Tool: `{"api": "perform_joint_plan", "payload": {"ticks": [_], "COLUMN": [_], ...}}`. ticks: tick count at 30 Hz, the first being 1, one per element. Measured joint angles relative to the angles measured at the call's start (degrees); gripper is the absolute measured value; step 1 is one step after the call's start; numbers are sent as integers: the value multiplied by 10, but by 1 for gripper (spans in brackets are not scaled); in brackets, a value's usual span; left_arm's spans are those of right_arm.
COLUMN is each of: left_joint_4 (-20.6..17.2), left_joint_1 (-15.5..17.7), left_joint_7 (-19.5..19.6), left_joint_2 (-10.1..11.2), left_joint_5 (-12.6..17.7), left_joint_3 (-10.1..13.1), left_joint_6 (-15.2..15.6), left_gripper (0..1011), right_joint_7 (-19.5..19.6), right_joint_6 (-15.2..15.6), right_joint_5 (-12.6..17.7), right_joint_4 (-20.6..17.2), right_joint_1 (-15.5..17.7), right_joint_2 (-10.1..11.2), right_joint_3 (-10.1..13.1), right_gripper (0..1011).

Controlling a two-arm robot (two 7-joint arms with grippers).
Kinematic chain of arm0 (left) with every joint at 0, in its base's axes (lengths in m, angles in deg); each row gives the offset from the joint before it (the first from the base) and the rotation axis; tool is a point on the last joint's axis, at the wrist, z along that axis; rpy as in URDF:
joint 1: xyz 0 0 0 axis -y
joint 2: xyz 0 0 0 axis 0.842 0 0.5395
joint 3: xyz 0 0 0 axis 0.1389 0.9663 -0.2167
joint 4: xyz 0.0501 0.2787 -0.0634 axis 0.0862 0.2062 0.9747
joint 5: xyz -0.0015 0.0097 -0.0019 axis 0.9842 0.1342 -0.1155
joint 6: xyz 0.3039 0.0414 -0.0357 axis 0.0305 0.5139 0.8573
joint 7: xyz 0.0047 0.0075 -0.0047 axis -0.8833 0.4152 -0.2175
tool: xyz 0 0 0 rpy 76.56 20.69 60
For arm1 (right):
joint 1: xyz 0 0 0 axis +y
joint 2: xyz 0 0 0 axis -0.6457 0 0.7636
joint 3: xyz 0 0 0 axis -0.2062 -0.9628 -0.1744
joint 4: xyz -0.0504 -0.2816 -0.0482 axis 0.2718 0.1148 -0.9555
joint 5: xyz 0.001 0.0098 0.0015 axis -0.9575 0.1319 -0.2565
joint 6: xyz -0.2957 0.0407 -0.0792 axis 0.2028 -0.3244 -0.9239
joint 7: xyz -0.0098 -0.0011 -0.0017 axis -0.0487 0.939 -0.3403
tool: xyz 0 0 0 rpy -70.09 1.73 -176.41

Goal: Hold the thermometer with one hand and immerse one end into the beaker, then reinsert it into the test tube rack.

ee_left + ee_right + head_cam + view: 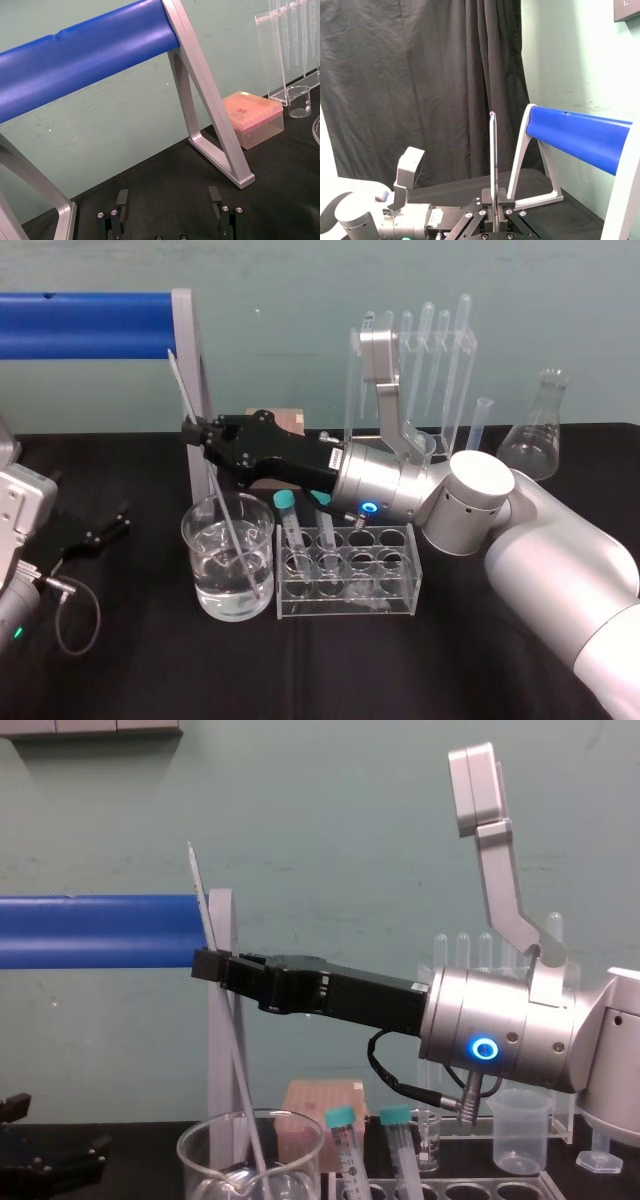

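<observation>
The thermometer [215,475], a long thin glass rod, slants down through my right gripper [195,432], which is shut on it partway along its length. Its lower end sits inside the beaker [228,555], under the water. The chest view shows the thermometer [205,905] rising above the gripper [207,963] and running down into the beaker [200,1150]. In the right wrist view the thermometer [493,155] stands pinched between the fingers [501,196]. The test tube rack [400,585], with teal-capped tubes, stands just right of the beaker. My left gripper [169,195] rests open at the table's left.
A blue roller [85,325] on a silver frame [190,360] stands behind the beaker, close to the thermometer's top. At the back are a clear pipette stand [415,350], a conical flask [535,435], a small plastic beaker [518,1130] and a pink box [252,117].
</observation>
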Motion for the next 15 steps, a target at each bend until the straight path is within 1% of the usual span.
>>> {"api": "perform_joint_plan", "payload": {"ticks": [15], "left_joint_4": [0], "left_joint_1": [0], "left_joint_7": [0], "left_joint_2": [0], "left_joint_5": [0], "left_joint_3": [0], "left_joint_6": [0], "left_gripper": [1008], "right_joint_7": [0], "right_joint_6": [1], "right_joint_5": [0], "right_joint_4": [-4], "right_joint_1": [2], "right_joint_2": [4], "right_joint_3": [-1], "right_gripper": [53]}}
